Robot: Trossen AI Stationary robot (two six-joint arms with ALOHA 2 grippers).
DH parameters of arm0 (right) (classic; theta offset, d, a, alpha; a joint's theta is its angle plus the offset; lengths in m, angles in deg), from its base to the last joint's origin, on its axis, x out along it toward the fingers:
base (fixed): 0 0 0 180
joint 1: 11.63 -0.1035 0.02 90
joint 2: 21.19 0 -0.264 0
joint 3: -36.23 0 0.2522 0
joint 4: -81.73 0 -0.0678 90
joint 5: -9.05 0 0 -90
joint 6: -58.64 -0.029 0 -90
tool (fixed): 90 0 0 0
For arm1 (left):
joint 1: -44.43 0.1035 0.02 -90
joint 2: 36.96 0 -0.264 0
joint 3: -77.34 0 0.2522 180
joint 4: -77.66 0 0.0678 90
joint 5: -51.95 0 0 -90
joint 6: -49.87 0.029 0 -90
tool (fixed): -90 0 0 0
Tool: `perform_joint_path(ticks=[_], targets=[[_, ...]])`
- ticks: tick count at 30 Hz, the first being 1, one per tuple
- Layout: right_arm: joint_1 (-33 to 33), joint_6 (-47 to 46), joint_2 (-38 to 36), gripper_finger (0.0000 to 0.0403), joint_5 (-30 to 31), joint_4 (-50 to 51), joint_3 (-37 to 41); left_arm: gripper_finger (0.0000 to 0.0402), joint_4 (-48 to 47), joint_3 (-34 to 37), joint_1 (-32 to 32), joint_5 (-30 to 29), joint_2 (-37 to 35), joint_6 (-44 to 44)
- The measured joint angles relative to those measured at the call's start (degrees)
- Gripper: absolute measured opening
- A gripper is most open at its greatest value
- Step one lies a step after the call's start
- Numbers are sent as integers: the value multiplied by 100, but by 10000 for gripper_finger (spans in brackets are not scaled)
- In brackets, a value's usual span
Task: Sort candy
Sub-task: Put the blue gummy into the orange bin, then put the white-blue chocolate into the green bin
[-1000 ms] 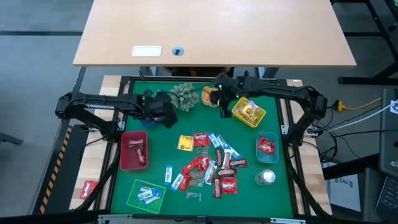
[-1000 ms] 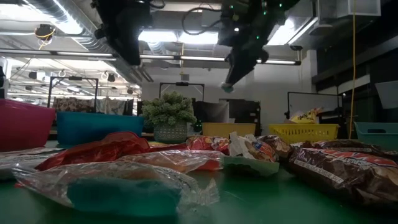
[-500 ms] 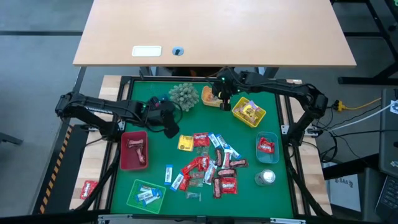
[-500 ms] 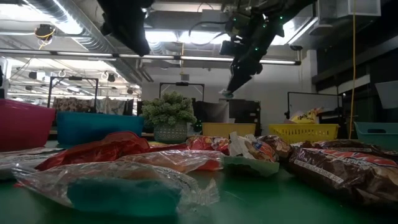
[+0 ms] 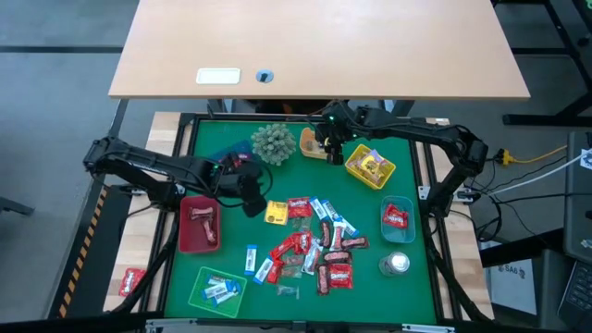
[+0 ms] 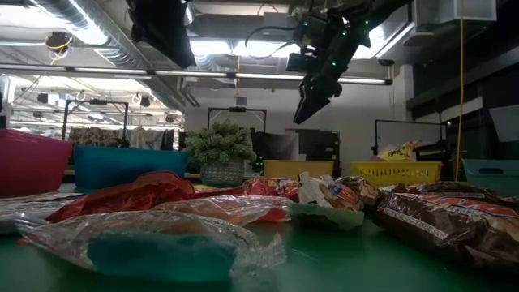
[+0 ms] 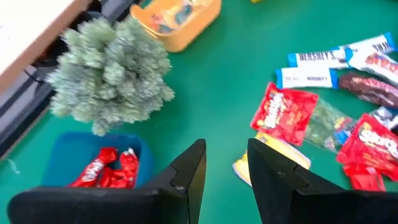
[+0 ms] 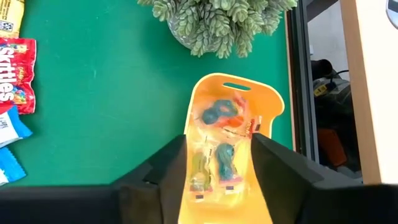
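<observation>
From above, the candy [image 5: 310, 242] lies heaped on the green bench [image 5: 370, 287], in front of the plant [image 5: 274, 142]. The left wrist view shows Skittles [image 7: 283, 114] and Hershey's [image 7: 319, 57] packets beyond the left end effector [image 7: 225, 163], its fingers narrowly apart and empty. The right wrist view shows the right end effector [image 8: 218, 152] about half open and empty over a yellow tray [image 8: 235, 93] of clear-wrapped sweets beside the plant, a Skittles packet [image 8: 13, 73] farther off.

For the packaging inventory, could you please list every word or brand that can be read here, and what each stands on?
"HERSHEY'S": blue-white candy bar wrapper.
"SKITTLES", first letter cut off: red candy packet.
Red packet and second blue-white bar: print too blurred to read.
High view pile and white label on the wooden desk: too small to read.
</observation>
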Motion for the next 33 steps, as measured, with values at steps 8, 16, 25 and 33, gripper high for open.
perform_joint_path(ticks=[8, 16, 25, 33], targets=[[-2, 2, 0, 202, 0, 15, 0, 106, 427, -2, -26, 576, 184, -38], [-2, 2, 2, 201, 0, 48, 0, 107, 609, -9, -412, 1567, 479, -490], [-2, 2, 2, 200, 0, 144, 0, 157, 464, -4, -790, 2079, 1051, -2591], [-2, 2, 2, 200, -1, 152, 0, 158, 491, -2, -1104, 3039, 1278, -3800]])
